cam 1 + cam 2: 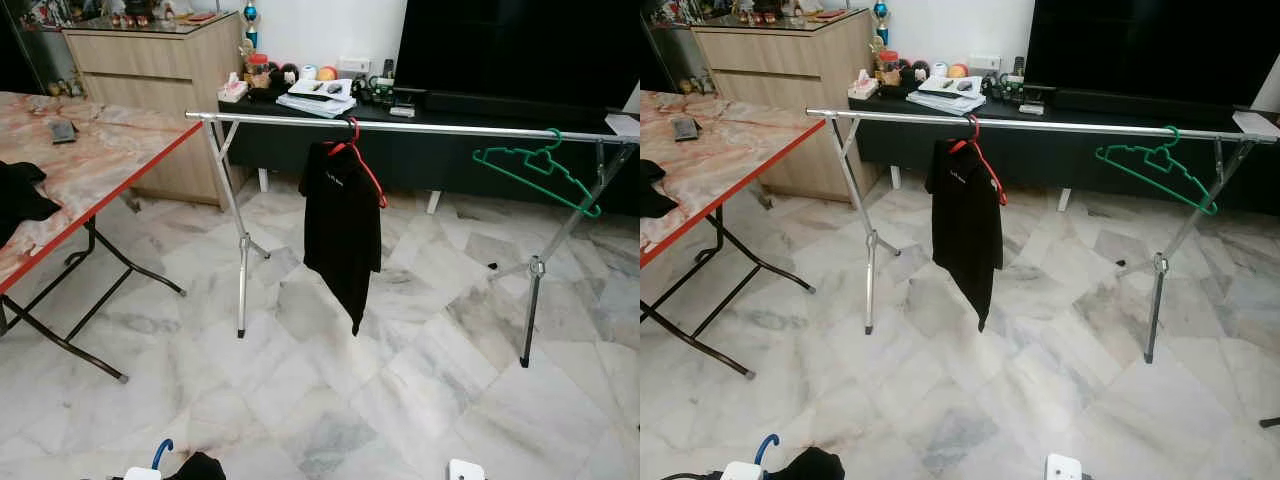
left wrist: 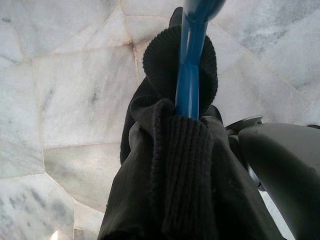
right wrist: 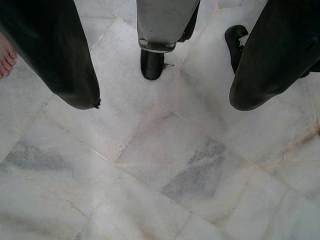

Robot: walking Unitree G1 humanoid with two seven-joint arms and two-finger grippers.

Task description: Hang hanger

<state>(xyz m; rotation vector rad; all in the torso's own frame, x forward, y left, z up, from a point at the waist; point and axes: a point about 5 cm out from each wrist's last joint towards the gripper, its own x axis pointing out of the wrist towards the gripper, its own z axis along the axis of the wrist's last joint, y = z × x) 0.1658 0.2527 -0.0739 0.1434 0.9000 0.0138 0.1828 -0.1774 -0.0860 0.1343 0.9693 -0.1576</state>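
The left gripper is low at the near left, its fingers closed on a dark knit garment draped on a blue hanger; whether it clamps the hanger, I cannot tell. The right gripper hangs over the marble floor, its two black fingers spread wide and empty (a bare foot shows at the edge).

Three hangers in all: the blue one; a red hanger carrying a black shirt on the silver rail; a bare green hanger farther right. One red-edged folding table stands left, with a dark TV and a wooden cabinet beyond.
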